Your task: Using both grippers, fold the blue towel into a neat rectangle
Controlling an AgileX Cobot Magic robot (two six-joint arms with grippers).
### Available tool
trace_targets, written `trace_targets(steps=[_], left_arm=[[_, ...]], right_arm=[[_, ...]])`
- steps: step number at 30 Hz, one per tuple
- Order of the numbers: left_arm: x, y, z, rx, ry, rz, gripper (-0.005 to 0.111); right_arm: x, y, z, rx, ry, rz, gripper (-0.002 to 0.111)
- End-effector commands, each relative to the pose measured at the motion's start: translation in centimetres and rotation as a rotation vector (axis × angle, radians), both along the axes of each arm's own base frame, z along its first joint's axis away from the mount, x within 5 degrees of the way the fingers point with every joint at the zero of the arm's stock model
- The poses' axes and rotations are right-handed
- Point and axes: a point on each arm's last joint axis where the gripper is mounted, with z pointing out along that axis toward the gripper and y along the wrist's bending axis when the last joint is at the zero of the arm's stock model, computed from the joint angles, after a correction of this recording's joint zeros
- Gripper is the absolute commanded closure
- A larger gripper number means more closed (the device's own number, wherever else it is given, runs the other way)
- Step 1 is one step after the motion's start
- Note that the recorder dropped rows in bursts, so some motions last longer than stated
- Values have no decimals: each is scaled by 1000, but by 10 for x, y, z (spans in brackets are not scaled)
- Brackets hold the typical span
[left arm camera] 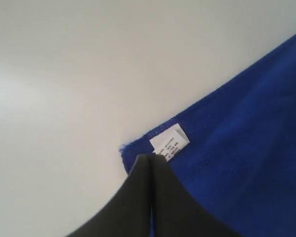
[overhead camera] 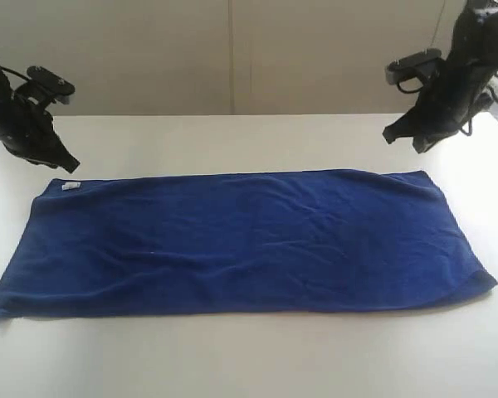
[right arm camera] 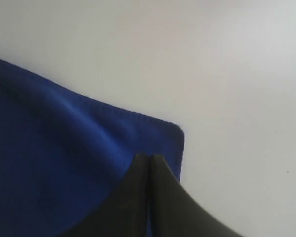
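Across mid-frame, the blue towel (overhead camera: pixel 249 245) looks soft, floppy: pinch its 2 upper corners; left hand (overhead camera: pixel 71 165) and right hand (overhead camera: pixel 392 133) are closed, empty.

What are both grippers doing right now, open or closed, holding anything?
Left gripper: closed, holding nothing.
Right gripper: closed, holding nothing.

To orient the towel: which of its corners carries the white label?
The far left corner of the blue towel, beside the left claw, bears the label; the others show none.
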Motion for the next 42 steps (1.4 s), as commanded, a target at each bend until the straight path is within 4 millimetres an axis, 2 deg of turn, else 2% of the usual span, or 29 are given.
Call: trace_targets(steps=[1, 5, 12, 24, 30, 42], left_arm=[[5, -2, -25, 3, 32, 1, 106], [8, -2, -37, 4, 38, 3, 106], [14, -2, -49, 5, 57, 5, 106], [17, -2, -50, 5, 47, 5, 106], [17, -2, -50, 4, 43, 6, 106], [19, -2, -49, 4, 24, 7, 106]], right_arm=[[4, -15, -30, -3, 24, -19, 108], [6, -16, -40, -4, 23, -18, 108], [8, -17, -40, -6, 7, -17, 108], [10, -20, -40, -11, -15, -22, 108], [10, -20, -59, -3, 25, -23, 108], [15, -21, -75, -4, 3, -21, 108]])
